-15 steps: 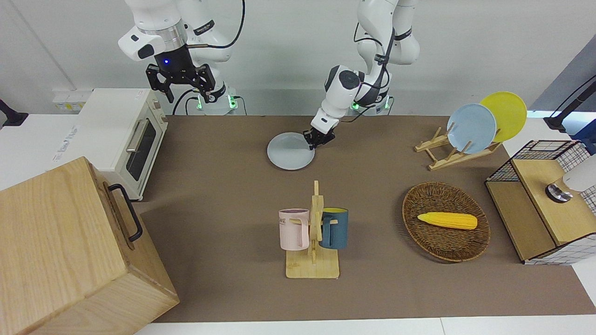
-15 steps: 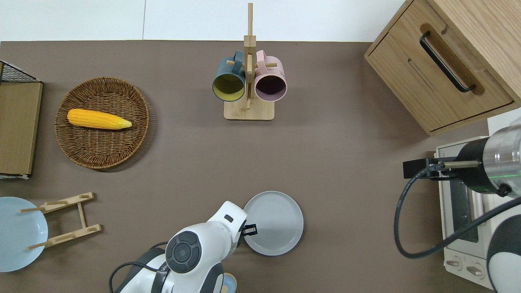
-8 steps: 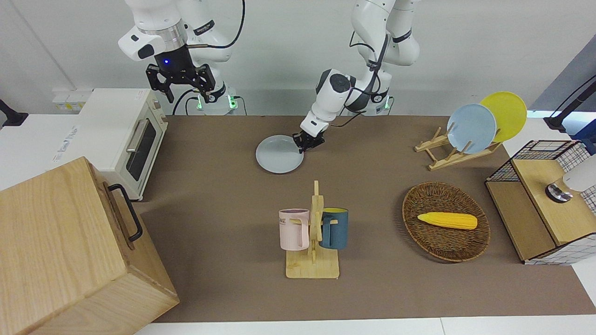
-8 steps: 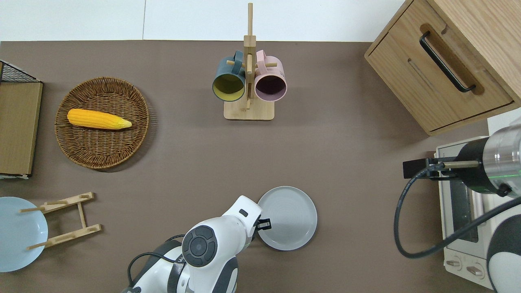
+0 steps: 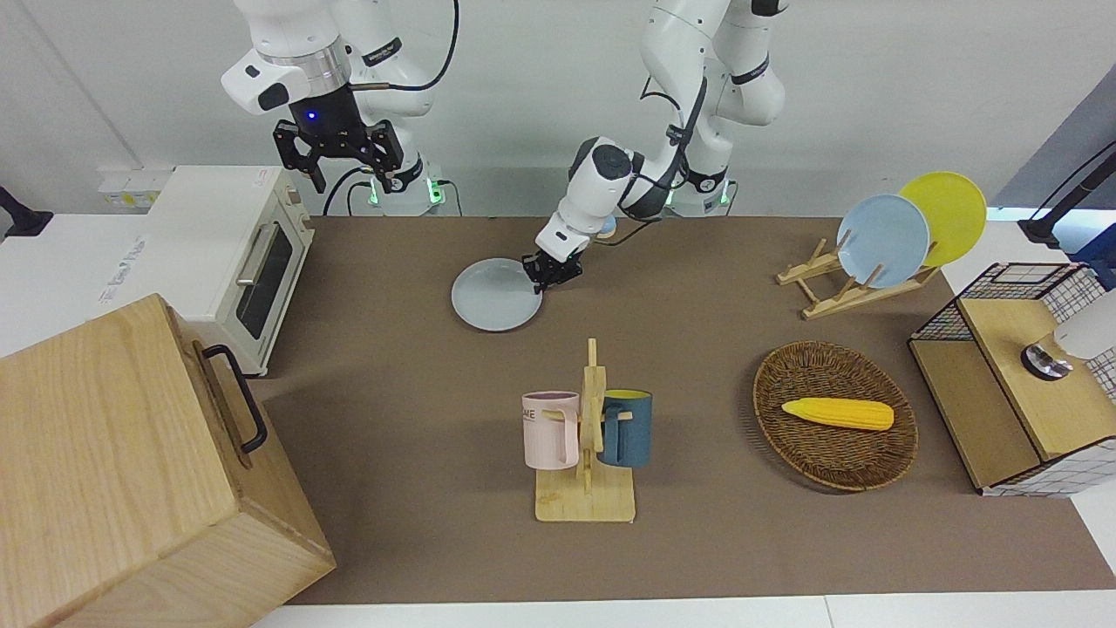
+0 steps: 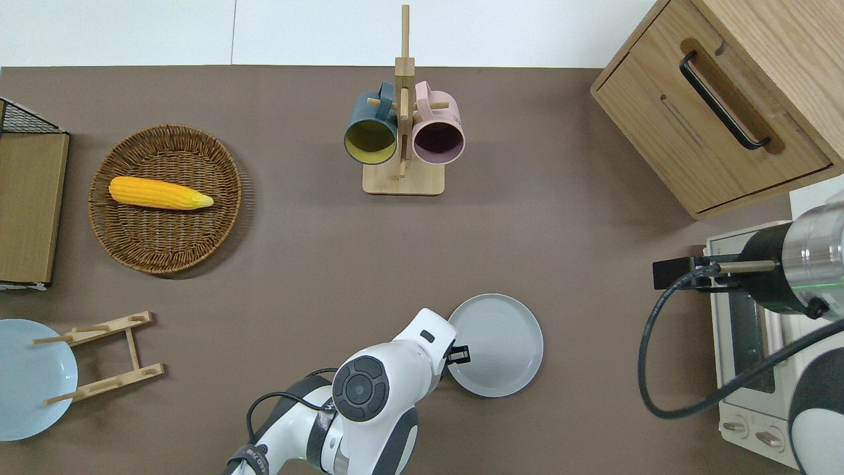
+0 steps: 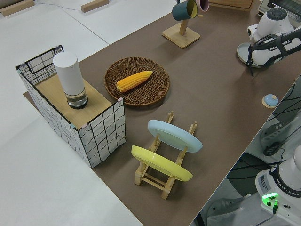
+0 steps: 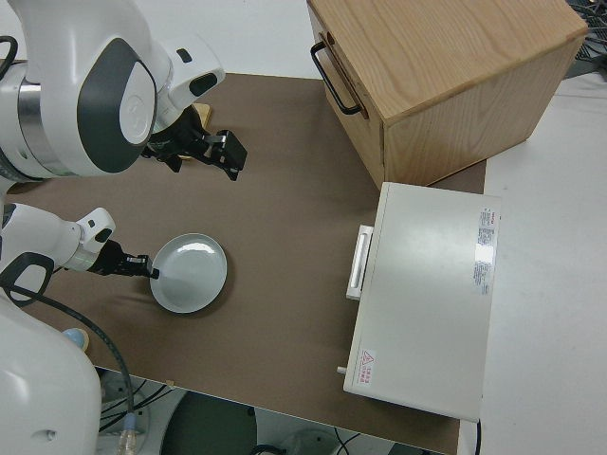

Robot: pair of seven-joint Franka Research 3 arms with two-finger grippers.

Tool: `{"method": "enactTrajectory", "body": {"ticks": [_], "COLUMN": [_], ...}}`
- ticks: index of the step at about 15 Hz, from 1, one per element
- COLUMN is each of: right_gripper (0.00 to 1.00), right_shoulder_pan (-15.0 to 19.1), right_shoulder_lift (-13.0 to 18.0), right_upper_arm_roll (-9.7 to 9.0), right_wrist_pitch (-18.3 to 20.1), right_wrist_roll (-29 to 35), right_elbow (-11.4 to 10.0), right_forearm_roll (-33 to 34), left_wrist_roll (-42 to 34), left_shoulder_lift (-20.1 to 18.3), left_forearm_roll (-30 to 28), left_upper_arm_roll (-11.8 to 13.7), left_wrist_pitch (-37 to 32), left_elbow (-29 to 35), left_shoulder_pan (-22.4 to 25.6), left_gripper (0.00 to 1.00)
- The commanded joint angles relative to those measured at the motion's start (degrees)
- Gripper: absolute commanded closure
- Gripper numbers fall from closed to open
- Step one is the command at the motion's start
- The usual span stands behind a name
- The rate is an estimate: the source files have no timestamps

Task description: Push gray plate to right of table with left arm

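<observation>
The gray plate (image 6: pixel 495 345) lies flat on the worktop (image 6: pixel 560 218), in the strip nearest the robots, between the mug rack (image 6: pixel 403 125) and the toaster oven (image 6: pixel 745 343) along the table's length. The left arm's (image 6: pixel 369 389) tool (image 6: pixel 459 354) sits at the plate's rim on the side toward the left arm's end, touching the edge; its fingers look close together and clasp the rim, though how far apart they stand I cannot tell.

Against the frame 1 second ago, plate and tool have both shifted toward the right arm's end.

The right side view shows the tool tip (image 8: pixel 145 269) meeting the plate's (image 8: pixel 192 273) rim, which the overhead view partly hides under the wrist. The right arm's tool (image 5: pixel 336 150) is parked.
</observation>
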State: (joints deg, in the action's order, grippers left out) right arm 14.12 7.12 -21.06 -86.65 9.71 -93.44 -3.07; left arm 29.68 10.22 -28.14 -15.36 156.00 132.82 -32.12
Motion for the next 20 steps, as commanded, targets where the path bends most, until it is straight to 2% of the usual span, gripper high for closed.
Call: {"method": "enactTrajectory", "body": {"ticks": [1, 4, 5, 8, 12, 14, 16, 19, 20], "right_gripper": [0.005, 0.005, 0.005, 0.005, 0.005, 0.005, 0.005, 0.005, 0.005], "right_shoulder_pan": [1.70, 1.70, 1.70, 1.70, 1.70, 1.70, 1.70, 1.70, 1.70], "right_shoulder_lift": [1.58, 1.58, 1.58, 1.58, 1.58, 1.58, 1.58, 1.58, 1.58], "right_upper_arm_roll": [-1.00, -1.00, -1.00, -1.00, -1.00, -1.00, -1.00, -1.00, -1.00], "right_wrist_pitch": [0.08, 0.08, 0.08, 0.08, 0.08, 0.08, 0.08, 0.08, 0.08], "right_wrist_roll": [0.66, 0.66, 0.66, 0.66, 0.66, 0.66, 0.66, 0.66, 0.66], "right_elbow": [-1.57, -1.57, -1.57, -1.57, -1.57, -1.57, -1.57, -1.57, -1.57], "right_forearm_roll": [-1.24, -1.24, -1.33, -1.24, -1.24, -1.24, -1.24, -1.24, -1.24], "left_wrist_roll": [-0.06, 0.11, 0.20, 0.03, -1.02, -5.66, -9.10, -13.59, -15.25], "left_shoulder_lift": [5.69, 4.47, 3.24, -0.62, -3.18, -5.02, -6.78, -7.23, -7.32], "left_forearm_roll": [-0.60, -0.60, -0.60, -0.60, -0.16, 0.11, 0.28, 1.33, 5.69], "left_upper_arm_roll": [1.21, 0.95, 0.60, 0.33, 0.42, 1.64, 6.89, 11.91, 14.28], "left_wrist_pitch": [2.65, 2.47, 1.69, -3.56, -7.80, -13.40, -20.35, -31.87, -33.81], "left_elbow": [-2.39, -2.47, -2.48, -2.91, -3.88, -4.67, -6.68, -12.92, -14.15], "left_shoulder_pan": [-1.98, -0.05, 0.56, 2.85, 5.56, 8.03, 8.13, 9.35, 9.62], "left_gripper": [0.56, 0.12, 0.05, 0.02, 0.01, 0.01, 0.01, 0.01, 0.01]}}
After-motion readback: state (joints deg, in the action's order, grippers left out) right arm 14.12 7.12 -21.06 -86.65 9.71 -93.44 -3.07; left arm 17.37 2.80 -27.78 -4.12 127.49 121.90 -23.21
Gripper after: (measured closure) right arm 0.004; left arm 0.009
